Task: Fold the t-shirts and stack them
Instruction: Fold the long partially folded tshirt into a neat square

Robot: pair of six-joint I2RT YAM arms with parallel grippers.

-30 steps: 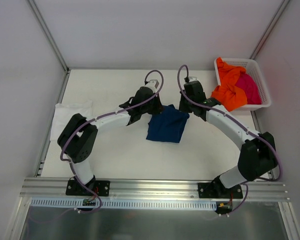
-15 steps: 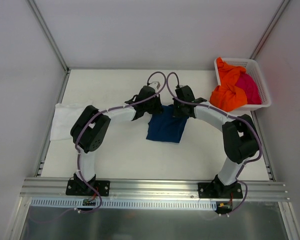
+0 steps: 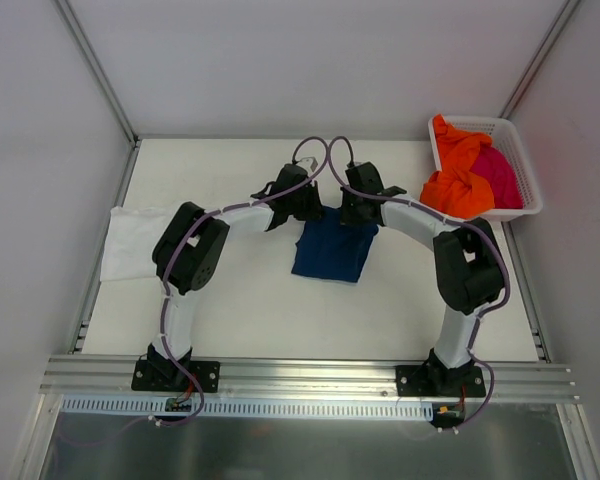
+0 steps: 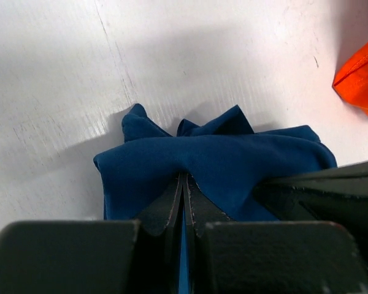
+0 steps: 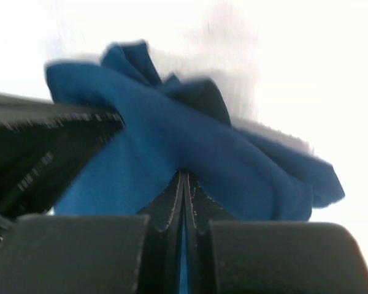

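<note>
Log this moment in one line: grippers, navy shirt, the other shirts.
left gripper: shut on navy t-shirt | right gripper: shut on navy t-shirt | white t-shirt: lying on table, left side | orange t-shirt, magenta t-shirt: in basket

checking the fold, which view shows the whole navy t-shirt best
The top external view: nearly all of the navy t-shirt shows there, its far edge pinched by the left gripper and the right gripper. The left wrist and right wrist views each show only bunched cloth in shut jaws.
</note>
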